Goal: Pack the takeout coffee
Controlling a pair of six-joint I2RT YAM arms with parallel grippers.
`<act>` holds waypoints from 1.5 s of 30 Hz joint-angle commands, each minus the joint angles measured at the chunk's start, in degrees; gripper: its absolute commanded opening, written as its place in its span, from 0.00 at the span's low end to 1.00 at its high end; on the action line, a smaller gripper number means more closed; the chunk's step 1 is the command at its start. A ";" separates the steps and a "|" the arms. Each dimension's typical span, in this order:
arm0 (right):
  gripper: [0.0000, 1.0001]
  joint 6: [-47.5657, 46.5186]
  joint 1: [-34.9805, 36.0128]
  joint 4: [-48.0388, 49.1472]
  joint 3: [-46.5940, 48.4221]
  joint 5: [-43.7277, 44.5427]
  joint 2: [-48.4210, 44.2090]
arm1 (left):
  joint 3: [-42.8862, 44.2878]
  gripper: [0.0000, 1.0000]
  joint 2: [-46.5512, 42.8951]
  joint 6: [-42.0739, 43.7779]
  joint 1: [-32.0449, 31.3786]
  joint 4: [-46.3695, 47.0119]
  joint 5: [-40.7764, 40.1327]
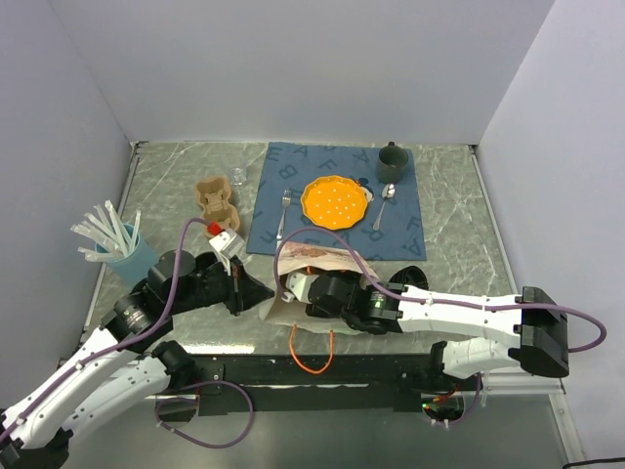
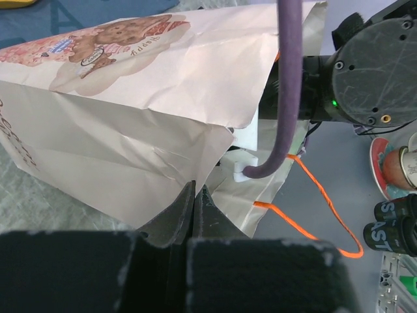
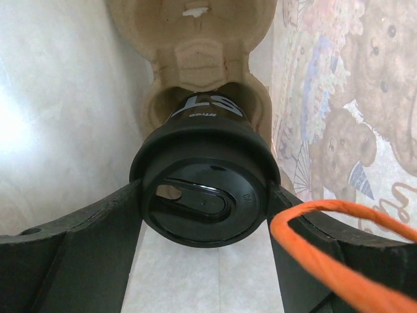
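Observation:
A paper bag [image 1: 314, 260] printed with bears stands upright at the table's near edge, mouth up. My right gripper [image 3: 205, 191] reaches inside it, its jaws closed on the lid of the takeout coffee [image 3: 204, 195], a black lidded cup. The cup's base sits in a brown pulp cup carrier [image 3: 195, 59] inside the bag. From above the cup is hidden and only the right wrist [image 1: 337, 293] shows at the bag's mouth. My left gripper [image 2: 195, 190] is shut on the edge of the bag [image 2: 130, 111] at its mouth.
The bag's orange cord handle [image 1: 312, 354] hangs over the table edge and crosses my right finger [image 3: 326, 241]. Farther back are a second pulp carrier [image 1: 215, 200], a light blue cup of straws [image 1: 122, 252], an orange plate [image 1: 335, 202], fork [image 1: 283, 215], spoon [image 1: 384, 200] and green mug [image 1: 392, 159].

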 commanded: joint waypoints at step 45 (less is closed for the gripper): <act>0.42 0.70 -3.34 4.74 -0.98 -1.47 -1.34 | -0.67 0.01 -2.10 7.42 -0.21 8.23 -2.26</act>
